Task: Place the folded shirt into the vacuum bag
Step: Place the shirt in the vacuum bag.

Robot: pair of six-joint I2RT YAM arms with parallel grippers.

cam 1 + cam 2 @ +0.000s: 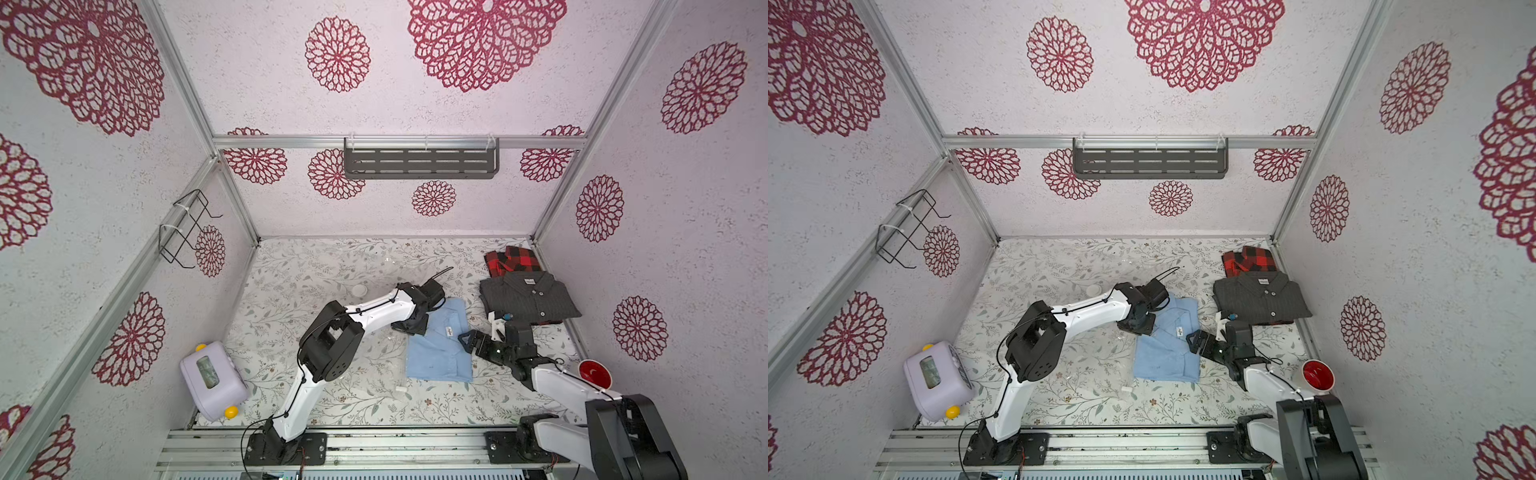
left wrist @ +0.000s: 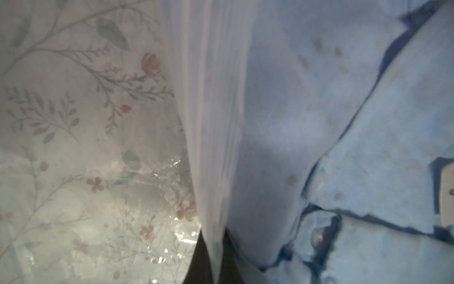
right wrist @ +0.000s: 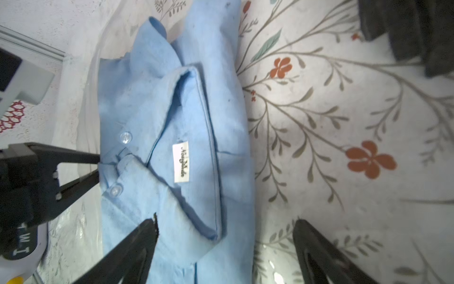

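The folded shirt [image 1: 440, 353], light blue, lies flat near the middle of the floral desk [image 1: 457, 407], collar toward the far wall. Its edge on the robot's left meets the vacuum bag [image 2: 211, 123], a clear film spread across the desk's middle. The bag is hard to trace in both top views, apart from glints and its round white valve [image 1: 359, 289]. How much of the shirt lies under the film cannot be told.

The left claw [image 3: 98, 163] is pressed together on a pleat of that film just beside the shirt's collar buttons. From the left wrist its tips are mostly cut off. The right claw [image 3: 226, 222] is spread wide and holds nothing — one finger [image 3: 137, 248] is over the shirt, the other over bare desk.

The shirt's edge on the robot's right lies free, with a narrow lane of desk between it and a dark grey shirt [image 1: 530, 299] stacked on a red plaid one [image 1: 509, 259]. Open desk runs along the near side. A lilac box [image 1: 214, 380] and a red cup [image 1: 595, 374] sit at the near corners — well apart from the shirt.
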